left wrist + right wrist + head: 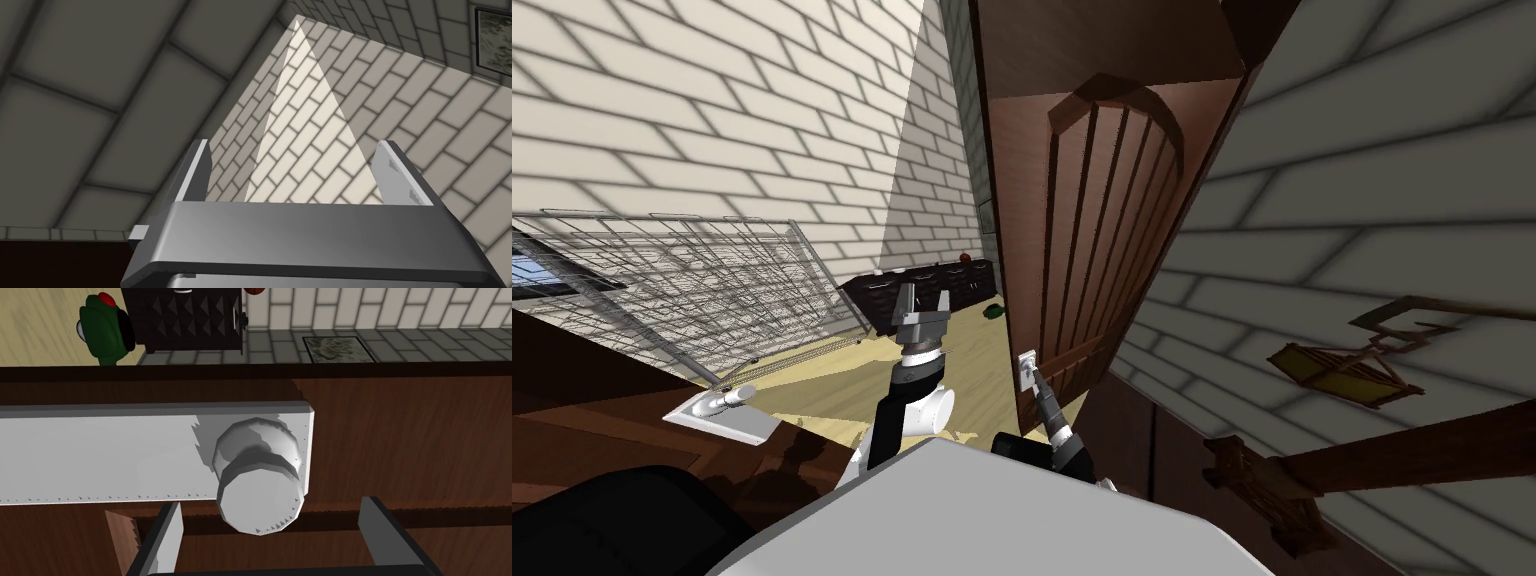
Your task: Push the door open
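My right tool (270, 506), blades apart, faces the door (410, 438), its knob (260, 480) just ahead between them.

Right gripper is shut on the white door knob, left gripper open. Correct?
Not quite. The right gripper is open, not shut. In the right wrist view its fingers stand wide apart, with a clear gap between each one and the white door knob. The left gripper is open, as you said.
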Motion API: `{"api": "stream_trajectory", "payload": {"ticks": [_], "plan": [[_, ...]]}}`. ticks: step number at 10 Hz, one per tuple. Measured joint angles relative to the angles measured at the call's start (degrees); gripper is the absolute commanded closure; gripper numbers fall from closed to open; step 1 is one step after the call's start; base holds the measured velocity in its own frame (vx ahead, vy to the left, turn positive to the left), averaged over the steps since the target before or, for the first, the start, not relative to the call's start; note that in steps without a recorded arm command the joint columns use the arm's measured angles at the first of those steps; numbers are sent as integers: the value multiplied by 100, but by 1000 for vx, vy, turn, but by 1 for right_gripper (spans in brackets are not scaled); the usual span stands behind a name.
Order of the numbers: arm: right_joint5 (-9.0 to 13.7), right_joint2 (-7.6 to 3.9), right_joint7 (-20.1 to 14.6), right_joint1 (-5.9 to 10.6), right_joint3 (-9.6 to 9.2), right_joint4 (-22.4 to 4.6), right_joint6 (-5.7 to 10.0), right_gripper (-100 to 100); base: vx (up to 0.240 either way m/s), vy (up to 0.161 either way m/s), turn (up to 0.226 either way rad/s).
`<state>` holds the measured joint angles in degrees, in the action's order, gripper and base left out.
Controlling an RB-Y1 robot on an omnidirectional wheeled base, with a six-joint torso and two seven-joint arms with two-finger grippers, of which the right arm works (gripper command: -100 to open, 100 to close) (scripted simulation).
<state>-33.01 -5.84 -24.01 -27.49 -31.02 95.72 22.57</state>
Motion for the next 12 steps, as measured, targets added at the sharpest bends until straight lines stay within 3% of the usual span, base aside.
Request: {"api": "stream_trajectory", "payload": {"ticks": [1, 2, 7, 12], "plan": [[17, 30, 11, 57, 17, -41, -21, -100, 69, 50, 7], [19, 35, 13, 65, 19, -46, -24, 100, 0, 0, 0], [14, 33, 16, 66, 24, -50, -38, 100, -15, -12, 1], [95, 33, 71, 129, 169, -128, -68, 100, 100, 123, -55]]}}
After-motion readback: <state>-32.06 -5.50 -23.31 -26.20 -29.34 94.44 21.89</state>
